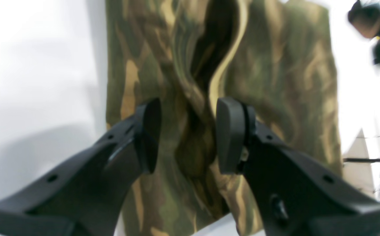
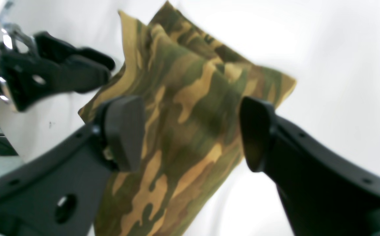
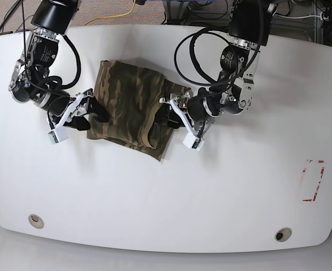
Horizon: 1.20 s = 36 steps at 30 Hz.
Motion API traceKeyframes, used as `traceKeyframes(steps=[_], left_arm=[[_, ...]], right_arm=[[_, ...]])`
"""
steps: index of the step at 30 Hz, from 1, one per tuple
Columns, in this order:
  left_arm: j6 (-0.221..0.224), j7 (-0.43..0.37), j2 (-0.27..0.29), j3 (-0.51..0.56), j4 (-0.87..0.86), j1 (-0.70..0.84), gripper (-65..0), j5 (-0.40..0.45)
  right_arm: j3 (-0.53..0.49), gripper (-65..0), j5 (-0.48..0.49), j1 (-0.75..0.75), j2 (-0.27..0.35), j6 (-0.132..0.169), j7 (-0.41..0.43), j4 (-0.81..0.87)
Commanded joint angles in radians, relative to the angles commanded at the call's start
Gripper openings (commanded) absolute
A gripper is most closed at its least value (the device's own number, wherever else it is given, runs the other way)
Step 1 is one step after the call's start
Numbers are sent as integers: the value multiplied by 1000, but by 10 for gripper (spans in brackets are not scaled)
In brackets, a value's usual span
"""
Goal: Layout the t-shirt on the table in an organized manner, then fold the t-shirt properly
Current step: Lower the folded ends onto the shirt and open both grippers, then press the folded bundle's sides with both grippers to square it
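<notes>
- The left gripper (image 1: 186, 134) has its jaws apart, and the collar end of the t-shirt (image 1: 275, 82) lies between and under the pads; the blurred wrist view does not show whether the pads touch the cloth.
- In the base view this left gripper (image 3: 167, 114) sits at the shirt's edge nearest its own arm, over the t-shirt (image 3: 126, 96).
- The right gripper (image 2: 193, 134) is spread wide, its two pads standing on either side of the t-shirt (image 2: 183, 108) with nothing clamped between them.
- In the base view the right gripper (image 3: 95, 110) is at the opposite edge of the shirt, fingertips at the cloth's border.
- The shirt lies as a compact, roughly rectangular bundle on the table (image 3: 171, 197), in the far half, between the two arms.
- A tan folded edge runs from far to near down the bundle's right part.
- Two round grommet holes (image 3: 35, 220) sit near the table's front edge.
- A red tape outline (image 3: 314, 180) marks the table well apart from the shirt.
</notes>
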Motion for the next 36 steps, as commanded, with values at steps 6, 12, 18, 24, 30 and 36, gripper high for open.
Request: traceKeyframes(steps=[6,12,18,24,30,36], left_arm=[[2,-2,-61,-89,6,-12,-399,-41],[3,-34,-98,-115,-71,-63,-399,35],[2,-35,-92,-97,-192,-97,-399,46],[2,-38,-68,-8,-265,-109,-399,44],[3,-38,-49,58,-265,-103,-399,44],[3,-38,-48,97,-265,-72,-399,43]], right_arm=[[0,-247,3,-31,5,0,0,12],[0,-255,2,-75,8,0,0,66],[0,-257,0,-100,3,0,0,106],[2,-257,-26,-97,2,0,3,84],[-6,-257,-91,-94,6,0,69,35],[-46,-257,-110,-91,3,0,114,-14]])
